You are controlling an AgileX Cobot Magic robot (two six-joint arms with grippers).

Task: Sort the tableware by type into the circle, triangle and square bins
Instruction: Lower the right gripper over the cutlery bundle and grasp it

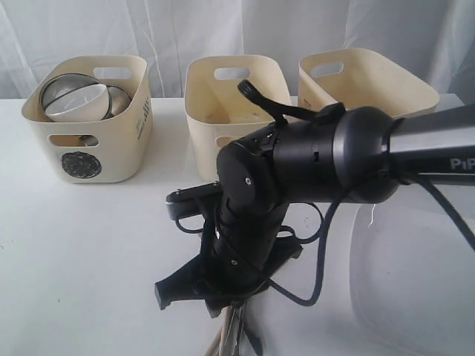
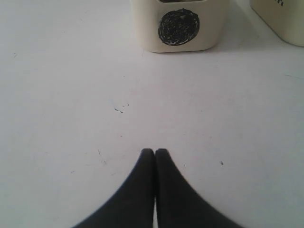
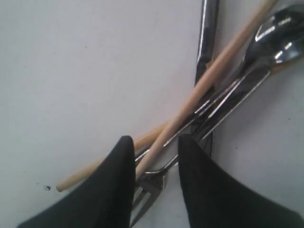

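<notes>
White tabletop (image 2: 71,95) bears chopsticks (image 3: 209,78) straddled by parted right end effector (image 3: 155,137); left end effector (image 2: 155,151) closed.

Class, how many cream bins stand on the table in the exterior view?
3: the circle-marked bin at the left, a second bin in the middle, and a third bin at the right. The black arm covers the lower fronts of the last two.

Exterior facing bins (image 1: 111,152); wrists near table (image 1: 82,252)
</notes>
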